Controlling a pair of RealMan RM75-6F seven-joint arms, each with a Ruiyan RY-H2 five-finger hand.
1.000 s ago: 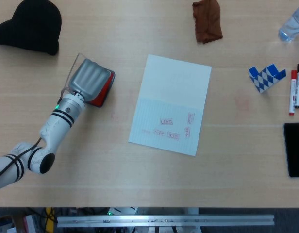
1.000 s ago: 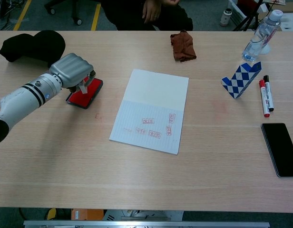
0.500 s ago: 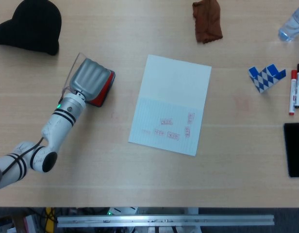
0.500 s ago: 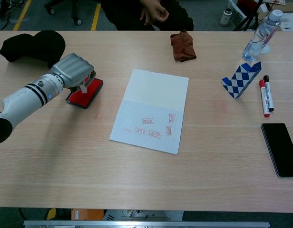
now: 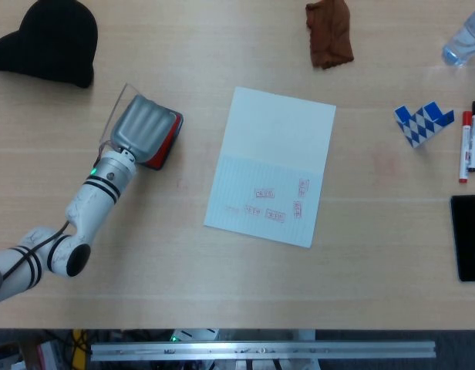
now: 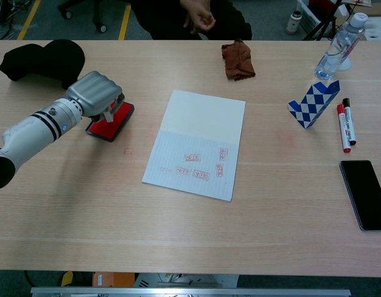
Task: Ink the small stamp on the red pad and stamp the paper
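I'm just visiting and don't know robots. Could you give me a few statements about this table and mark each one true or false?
1. The left hand is over the red ink pad. True.
2. The paper is blank. False: several small red stamp marks already show on its lower, lined half.
3. The paper lies to the right of the red ink pad in both views. True.
4. The water bottle lies beside the black cap. False: the water bottle stands at the far right corner, the black cap at the far left.
5. Two marker pens lie near the blue-and-white checkered object. True.
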